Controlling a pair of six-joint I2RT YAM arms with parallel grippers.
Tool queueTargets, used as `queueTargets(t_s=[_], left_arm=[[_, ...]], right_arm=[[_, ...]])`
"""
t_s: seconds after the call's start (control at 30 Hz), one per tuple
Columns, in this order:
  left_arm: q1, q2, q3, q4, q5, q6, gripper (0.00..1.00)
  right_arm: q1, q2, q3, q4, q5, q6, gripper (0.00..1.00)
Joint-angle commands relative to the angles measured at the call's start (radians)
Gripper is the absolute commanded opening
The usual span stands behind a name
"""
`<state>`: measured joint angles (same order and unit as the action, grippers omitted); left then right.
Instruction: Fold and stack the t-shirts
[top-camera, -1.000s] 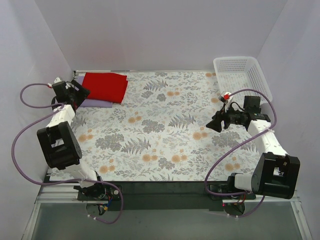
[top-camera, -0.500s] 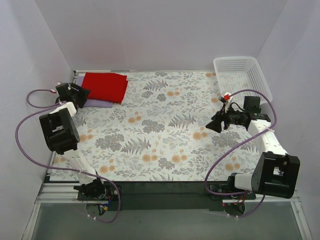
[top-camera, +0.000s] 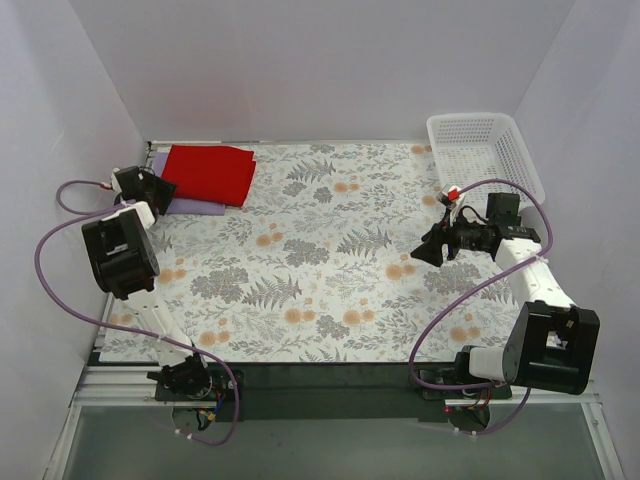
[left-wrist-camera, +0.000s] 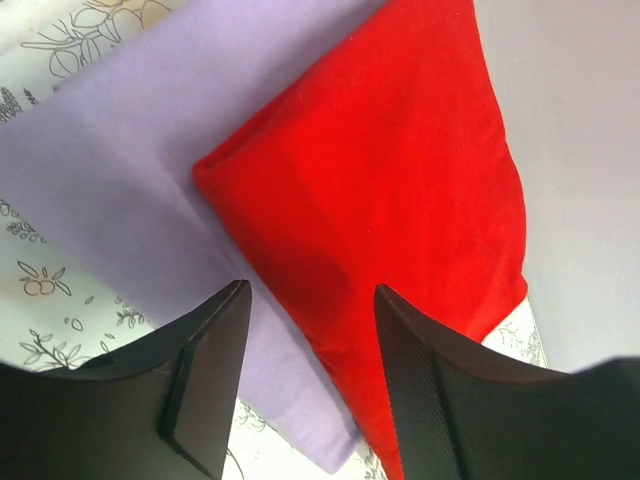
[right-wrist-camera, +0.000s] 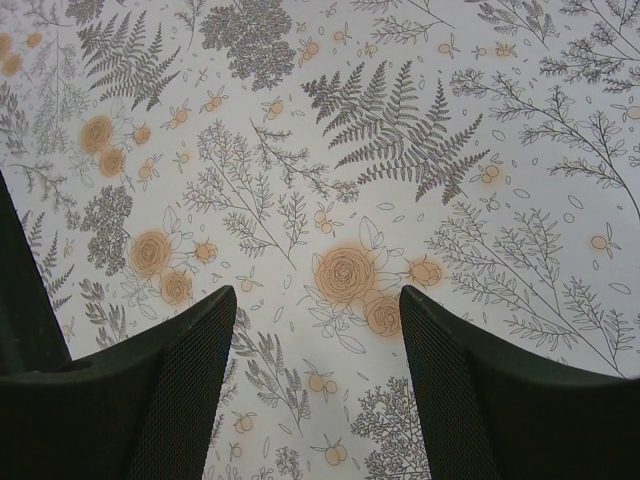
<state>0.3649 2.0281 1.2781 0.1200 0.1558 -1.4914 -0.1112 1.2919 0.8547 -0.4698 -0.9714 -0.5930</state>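
Two folded shirts, red shirt (left-wrist-camera: 400, 180) on lilac shirt (left-wrist-camera: 120, 170), look stacked; left gripper (left-wrist-camera: 310, 290) and right gripper (right-wrist-camera: 318, 295) gape empty, but I'd still straighten the red shirt with the left.

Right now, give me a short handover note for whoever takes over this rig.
Left gripper: open, holding nothing, over the edge of the red shirt.
Right gripper: open, holding nothing, above the table.
Shirts: red shirt lies folded on the folded purple shirt, far left corner.
Done: both folded and stacked.
To do: only these two shirts show; probably just straighten the red one with the left gripper.
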Motion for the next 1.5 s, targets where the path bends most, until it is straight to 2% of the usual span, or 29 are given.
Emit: queueTargets(t_s=[0.0,0.1,0.13,0.27,0.47,0.83,1.2,1.37,1.47], left_arm=[[0.009,0.012,0.036,0.027,-0.033,-0.010,0.48],[0.011,0.026,0.049,0.038,-0.024,-0.010,0.42],[0.014,0.027,0.047,0.055,-0.021,-0.010,0.35],[0.019,0.034,0.059,0.084,0.013,0.002,0.19],[0.019,-0.006,0.040,0.144,0.028,0.057,0.00],[0.020,-0.143,-0.072,0.288,0.034,0.132,0.00],[0.020,-0.255,-0.160,0.293,0.010,0.206,0.00],[0.026,-0.247,-0.221,0.277,0.004,0.203,0.00],[0.032,-0.229,-0.287,0.296,-0.022,0.184,0.08]], right_arm=[[-0.004,0.010,0.017,-0.003,-0.026,-0.008,0.73],[-0.005,0.012,0.017,-0.003,-0.024,-0.010,0.73],[-0.005,0.012,0.015,-0.001,-0.024,-0.010,0.73],[-0.005,0.015,0.015,-0.001,-0.021,-0.010,0.73],[-0.005,0.018,0.017,-0.003,-0.021,-0.010,0.73],[-0.005,0.010,0.017,-0.001,-0.021,-0.010,0.73],[-0.005,0.010,0.017,-0.003,-0.026,-0.010,0.73],[-0.005,0.007,0.017,-0.006,-0.027,-0.010,0.73],[-0.005,0.004,0.015,-0.006,-0.026,-0.008,0.73]])
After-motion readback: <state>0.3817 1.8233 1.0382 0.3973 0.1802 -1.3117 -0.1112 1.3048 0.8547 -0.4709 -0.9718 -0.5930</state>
